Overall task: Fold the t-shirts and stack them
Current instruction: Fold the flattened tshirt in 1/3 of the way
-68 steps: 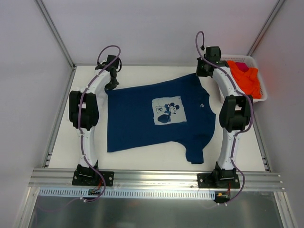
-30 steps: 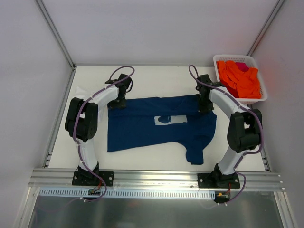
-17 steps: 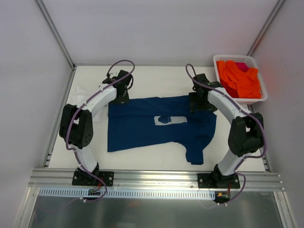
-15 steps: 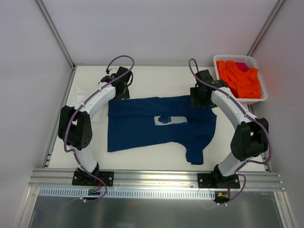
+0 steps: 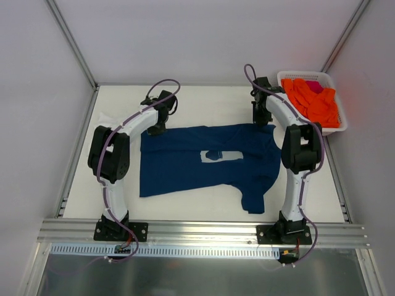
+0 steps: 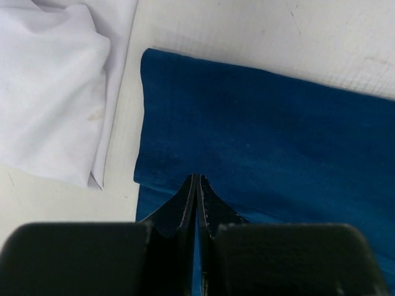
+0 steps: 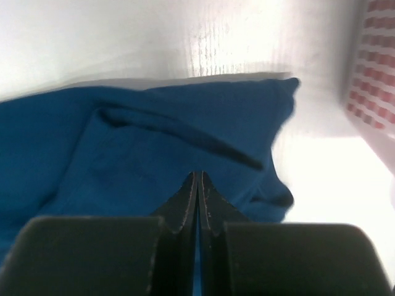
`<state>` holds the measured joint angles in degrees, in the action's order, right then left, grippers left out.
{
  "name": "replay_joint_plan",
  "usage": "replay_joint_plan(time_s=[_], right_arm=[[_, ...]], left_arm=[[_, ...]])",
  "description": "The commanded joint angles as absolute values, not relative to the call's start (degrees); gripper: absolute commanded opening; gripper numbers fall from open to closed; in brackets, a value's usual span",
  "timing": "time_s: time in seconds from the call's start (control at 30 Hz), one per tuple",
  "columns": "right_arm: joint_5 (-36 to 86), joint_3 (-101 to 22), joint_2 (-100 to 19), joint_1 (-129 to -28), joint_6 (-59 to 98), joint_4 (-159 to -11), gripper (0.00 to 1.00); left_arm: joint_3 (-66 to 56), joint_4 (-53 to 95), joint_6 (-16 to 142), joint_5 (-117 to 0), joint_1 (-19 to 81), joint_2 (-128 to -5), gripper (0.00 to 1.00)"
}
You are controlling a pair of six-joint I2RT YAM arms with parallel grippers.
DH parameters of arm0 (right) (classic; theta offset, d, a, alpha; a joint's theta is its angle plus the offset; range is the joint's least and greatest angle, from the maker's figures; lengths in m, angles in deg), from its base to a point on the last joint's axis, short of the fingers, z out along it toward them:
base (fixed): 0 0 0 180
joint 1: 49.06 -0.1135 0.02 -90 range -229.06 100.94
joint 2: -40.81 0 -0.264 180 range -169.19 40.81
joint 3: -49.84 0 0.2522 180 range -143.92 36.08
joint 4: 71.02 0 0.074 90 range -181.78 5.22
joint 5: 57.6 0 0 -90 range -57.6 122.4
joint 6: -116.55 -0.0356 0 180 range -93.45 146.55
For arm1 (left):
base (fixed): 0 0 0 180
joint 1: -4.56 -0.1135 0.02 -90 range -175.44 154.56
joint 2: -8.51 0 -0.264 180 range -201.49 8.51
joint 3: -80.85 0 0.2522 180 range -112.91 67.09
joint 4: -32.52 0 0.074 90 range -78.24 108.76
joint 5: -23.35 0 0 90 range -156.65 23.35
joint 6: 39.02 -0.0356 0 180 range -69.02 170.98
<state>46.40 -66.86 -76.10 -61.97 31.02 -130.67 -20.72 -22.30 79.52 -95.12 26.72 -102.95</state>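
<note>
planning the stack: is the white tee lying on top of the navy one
No, the white tee lies on the table beside the navy tee, not over it.

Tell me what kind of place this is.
Probably a robotics lab work cell: a left arm and right arm bolted to an aluminium rail, plain white walls in metal framing, and a navy t-shirt laid on a white table.

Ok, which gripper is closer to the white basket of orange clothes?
Right. The right gripper is beside the basket, at the navy t-shirt's far corner on that side; the left gripper is at the shirt's opposite far corner.
</note>
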Motion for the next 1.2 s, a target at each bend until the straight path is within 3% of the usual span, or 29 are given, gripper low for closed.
replay_joint_plan(time_s=[0.0,0.3,0.8,1.17], right_arm=[[44.71,-72.63,-81.77,-60.05,29.89,-137.42,0.01],[43.91,-75.45,-89.00,-57.41,29.10,-137.95,0.01],[45.40,-93.20,-98.31,-53.11,29.45,-144.45,0.00],[48.48,-93.03,-101.23,-51.79,30.59,-145.34,0.00]], left_arm=[[-20.54,-23.34,80.25,-93.37,26.98,-102.50,0.00],[-21.68,-23.34,80.07,-94.52,26.80,-106.36,0.00],[-19.67,-23.25,81.39,-92.76,24.43,-110.23,0.00],[-17.20,-23.25,82.62,-93.37,23.99,-110.85,0.00]])
